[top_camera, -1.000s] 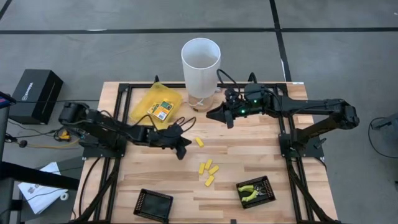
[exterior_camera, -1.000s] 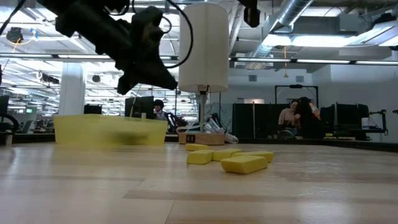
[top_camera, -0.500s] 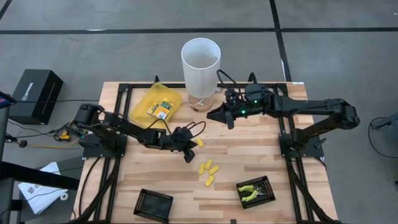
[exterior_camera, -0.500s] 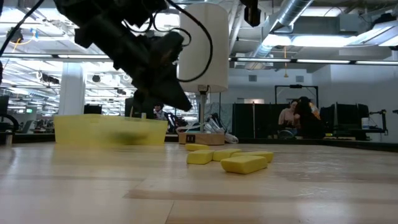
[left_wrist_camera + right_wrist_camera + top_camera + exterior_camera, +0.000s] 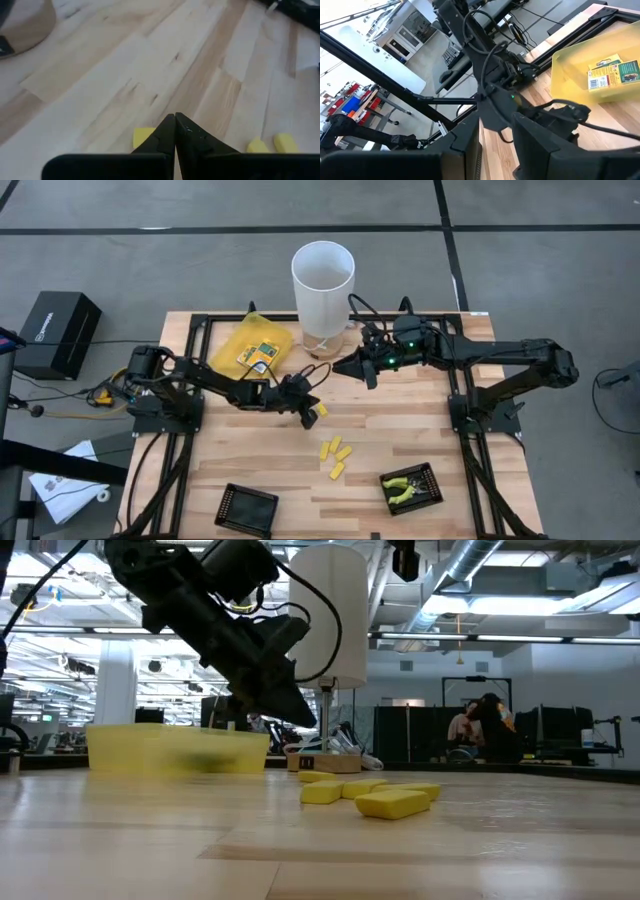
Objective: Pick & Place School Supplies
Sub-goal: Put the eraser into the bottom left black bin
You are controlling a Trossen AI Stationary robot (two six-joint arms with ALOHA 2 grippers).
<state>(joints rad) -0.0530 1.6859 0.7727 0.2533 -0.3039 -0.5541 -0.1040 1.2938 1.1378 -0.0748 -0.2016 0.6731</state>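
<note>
My left gripper [image 5: 309,416] [image 5: 174,116] is shut and hangs above the table [image 5: 306,720], right beside a lone short yellow piece [image 5: 320,410] [image 5: 143,135] that lies flat on the wood. Several more yellow pieces [image 5: 335,456] [image 5: 385,798] lie nearer the table's near edge. My right gripper [image 5: 346,367] [image 5: 495,131] is open, raised near the white tube, and points toward the left arm. A yellow-orange packet with a green-white label [image 5: 261,355] [image 5: 614,73] lies in the translucent yellow bin [image 5: 250,345]. Yellow-green pliers [image 5: 405,488] lie in the right black tray [image 5: 432,477].
A tall white tube [image 5: 322,285] stands at the table's far edge between the arms. A second black tray [image 5: 246,508] sits at the near left. Black frame rails [image 5: 195,380] run along both sides. Bare wood lies between the lone piece and the cluster.
My left gripper has reached toward the table's right and come down somewhat, ending beside the lone yellow piece. It has stayed shut. The piece has not moved.
</note>
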